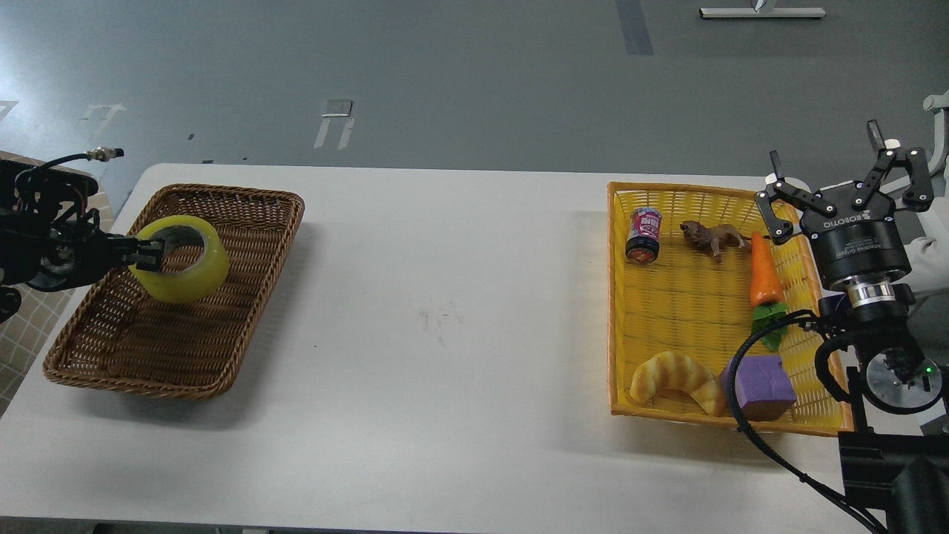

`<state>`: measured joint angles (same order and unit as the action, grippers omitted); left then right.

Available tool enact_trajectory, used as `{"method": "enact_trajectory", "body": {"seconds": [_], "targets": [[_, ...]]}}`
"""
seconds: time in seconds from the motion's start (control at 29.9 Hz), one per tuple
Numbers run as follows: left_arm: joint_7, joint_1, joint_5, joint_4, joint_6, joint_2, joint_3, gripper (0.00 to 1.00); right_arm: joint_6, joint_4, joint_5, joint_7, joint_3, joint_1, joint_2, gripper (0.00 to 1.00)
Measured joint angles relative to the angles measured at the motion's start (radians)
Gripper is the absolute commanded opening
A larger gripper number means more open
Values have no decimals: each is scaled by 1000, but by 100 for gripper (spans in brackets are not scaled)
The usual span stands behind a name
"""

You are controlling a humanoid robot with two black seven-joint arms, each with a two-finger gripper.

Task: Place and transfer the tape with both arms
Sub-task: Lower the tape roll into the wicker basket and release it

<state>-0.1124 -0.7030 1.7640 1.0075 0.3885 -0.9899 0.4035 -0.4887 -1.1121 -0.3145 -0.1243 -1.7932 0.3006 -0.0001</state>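
The tape, a wide yellow roll with a grey-white core, is over the left part of the brown wicker basket. My left gripper comes in from the left edge and is shut on the roll's near wall, one finger inside the core. I cannot tell whether the roll rests on the basket floor or hangs just above it. My right gripper is open and empty, fingers spread, above the far right corner of the yellow basket.
The yellow basket holds a small can, a toy lion, a toy carrot, a croissant toy and a purple block. The white table lies between the baskets.
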Motion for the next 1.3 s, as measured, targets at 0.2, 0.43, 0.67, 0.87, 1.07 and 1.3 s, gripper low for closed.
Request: {"method": "enact_trajectory", "body": {"seconds": [0.2, 0.43, 0.67, 0.87, 1.07, 1.3], "targets": [[-1, 40, -17, -7, -22, 0, 1, 0, 0, 0, 0, 0, 0, 0, 0, 100], [-1, 58, -44, -8, -30, 13, 1, 0, 0, 1, 0, 0, 0, 0, 0, 100], [-1, 59, -62, -14, -31, 33, 2, 0, 0, 1, 0, 0, 0, 0, 0, 100], [-1, 62, -67, -37, -32, 49, 1, 0, 0, 1, 0, 0, 0, -1, 0, 100], [-1, 62, -69, -48, -33, 59, 0, 69, 0, 0, 0, 0, 0, -8, 0, 100], [-3, 58, -122, -36, -34, 60, 3, 72, 0, -1, 0, 0, -1, -14, 0, 100]]}}
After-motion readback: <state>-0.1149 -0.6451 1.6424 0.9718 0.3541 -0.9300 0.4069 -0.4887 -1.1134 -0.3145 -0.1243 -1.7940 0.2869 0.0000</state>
